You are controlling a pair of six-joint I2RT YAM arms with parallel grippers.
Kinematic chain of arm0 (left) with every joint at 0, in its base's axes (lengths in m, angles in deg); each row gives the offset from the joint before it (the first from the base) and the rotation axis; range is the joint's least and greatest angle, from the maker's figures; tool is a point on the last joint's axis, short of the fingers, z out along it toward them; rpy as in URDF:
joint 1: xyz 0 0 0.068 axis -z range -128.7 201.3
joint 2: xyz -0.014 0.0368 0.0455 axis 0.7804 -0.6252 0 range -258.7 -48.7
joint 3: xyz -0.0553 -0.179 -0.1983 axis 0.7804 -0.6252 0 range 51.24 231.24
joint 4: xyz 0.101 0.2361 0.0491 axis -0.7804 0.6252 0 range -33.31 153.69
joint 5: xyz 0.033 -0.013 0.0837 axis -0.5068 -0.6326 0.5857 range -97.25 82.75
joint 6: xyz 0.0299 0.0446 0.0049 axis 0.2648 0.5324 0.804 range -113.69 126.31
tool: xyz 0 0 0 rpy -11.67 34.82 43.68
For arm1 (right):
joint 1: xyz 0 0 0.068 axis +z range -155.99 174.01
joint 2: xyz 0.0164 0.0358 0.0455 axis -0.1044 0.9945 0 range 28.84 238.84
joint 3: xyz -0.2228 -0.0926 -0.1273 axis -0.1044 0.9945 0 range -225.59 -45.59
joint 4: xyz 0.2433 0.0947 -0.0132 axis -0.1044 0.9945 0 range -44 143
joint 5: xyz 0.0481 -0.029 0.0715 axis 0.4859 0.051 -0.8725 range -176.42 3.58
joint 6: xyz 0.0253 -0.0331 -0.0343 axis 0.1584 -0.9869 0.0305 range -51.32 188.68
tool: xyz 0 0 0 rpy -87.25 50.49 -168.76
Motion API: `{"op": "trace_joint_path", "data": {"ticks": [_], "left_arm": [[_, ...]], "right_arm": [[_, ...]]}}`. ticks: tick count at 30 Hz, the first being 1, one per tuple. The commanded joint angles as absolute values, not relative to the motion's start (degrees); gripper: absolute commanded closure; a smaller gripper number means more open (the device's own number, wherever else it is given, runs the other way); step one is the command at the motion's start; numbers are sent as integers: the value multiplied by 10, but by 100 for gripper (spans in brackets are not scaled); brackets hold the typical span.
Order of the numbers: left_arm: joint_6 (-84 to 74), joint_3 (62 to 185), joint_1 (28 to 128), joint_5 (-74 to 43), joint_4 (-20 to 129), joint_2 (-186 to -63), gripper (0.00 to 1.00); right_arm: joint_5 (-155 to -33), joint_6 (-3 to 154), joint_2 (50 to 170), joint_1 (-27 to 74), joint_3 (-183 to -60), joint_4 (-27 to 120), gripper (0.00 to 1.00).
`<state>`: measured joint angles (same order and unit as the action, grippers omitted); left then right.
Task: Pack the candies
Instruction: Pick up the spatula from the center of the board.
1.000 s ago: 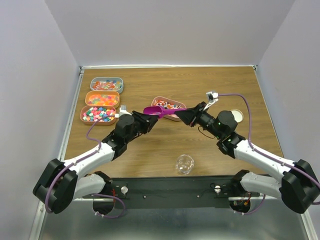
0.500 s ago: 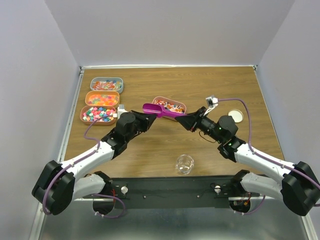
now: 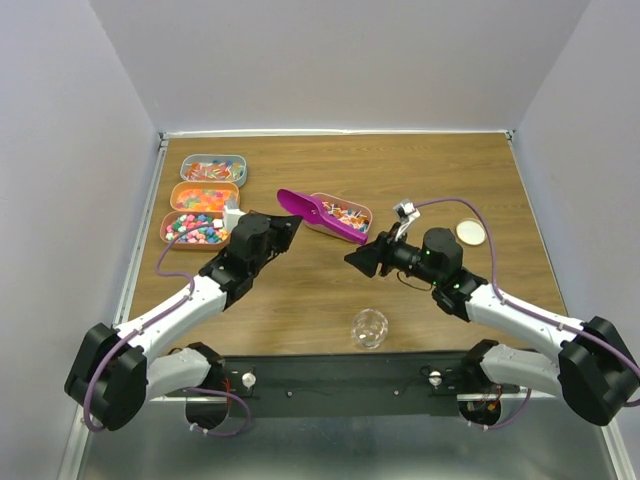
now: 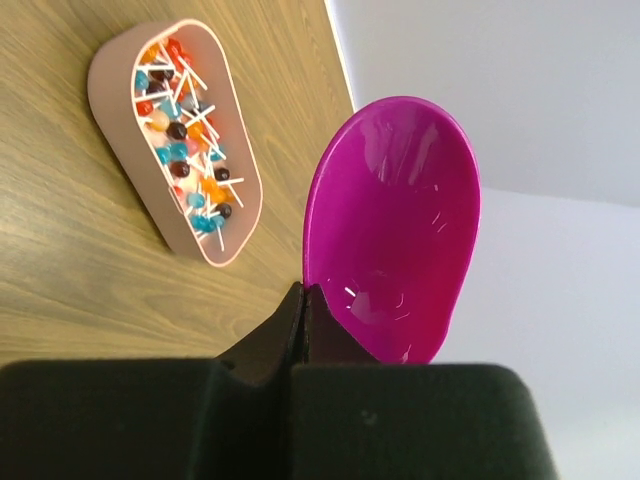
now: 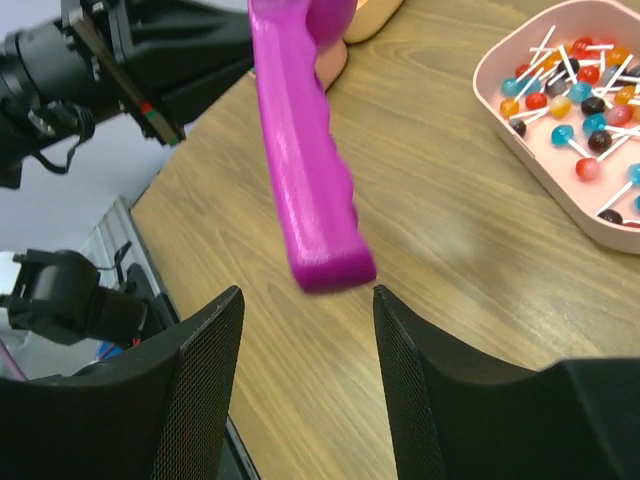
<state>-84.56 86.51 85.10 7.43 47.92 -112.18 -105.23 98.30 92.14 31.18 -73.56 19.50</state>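
Magenta plastic fills part of the left wrist view. The left claw (image 4: 304, 298) has its 2 fingers pressed tight together on the rim of the scoop (image 4: 395, 210), pinching the bowl's near edge and holding the scoop clear of the table (image 3: 330, 295). The scoop's handle (image 5: 300, 150) slopes down toward the right claw (image 5: 308, 296), whose 2 fingers stand well apart. The handle's blunt end hangs just ahead of the gap between them, touching neither finger.

From above, the scoop crosses the near edge of a pink tray (image 3: 352, 236) that holds lollipops (image 3: 343, 211) on white sticks.

The candies (image 3: 197, 229) lie well off to the left in 3 trays set in a column. Pastel pieces fill the nearest tray, just beside the left wrist. Orange-yellow gummies (image 3: 204, 198) fill the middle tray, and red-orange wrapped pieces (image 3: 212, 169) the farthest.

A clear jar (image 3: 369, 328) stands near the front edge, between the 2 arms. A round cream lid (image 3: 470, 232) lies flat on the wood beyond the right arm.
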Motion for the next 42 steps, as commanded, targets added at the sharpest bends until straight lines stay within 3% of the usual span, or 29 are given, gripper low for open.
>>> {"op": "trace_joint_path", "data": {"ticks": [1, 10, 14, 26, 31, 42], "left_arm": [[-839, 890, 846, 111, 480, -1126, 100], [-764, 975, 847, 137, 609, -1163, 100], [-732, 1051, 847, 151, 687, -1200, 100], [-638, 1168, 847, 159, 829, -1271, 100], [-623, 1168, 847, 166, 834, -1267, 100], [-612, 1178, 847, 145, 836, -1264, 100]], "right_arm": [[-1080, 962, 919, 312, -754, 234, 39], [-984, 855, 904, 327, -865, 436, 15], [-910, 797, 925, 359, -933, 528, 11], [-630, 647, 1023, 484, -1069, 614, 11], [-613, 623, 1049, 491, -1094, 614, 11], [-717, 625, 1089, 491, -1086, 568, 16]]}}
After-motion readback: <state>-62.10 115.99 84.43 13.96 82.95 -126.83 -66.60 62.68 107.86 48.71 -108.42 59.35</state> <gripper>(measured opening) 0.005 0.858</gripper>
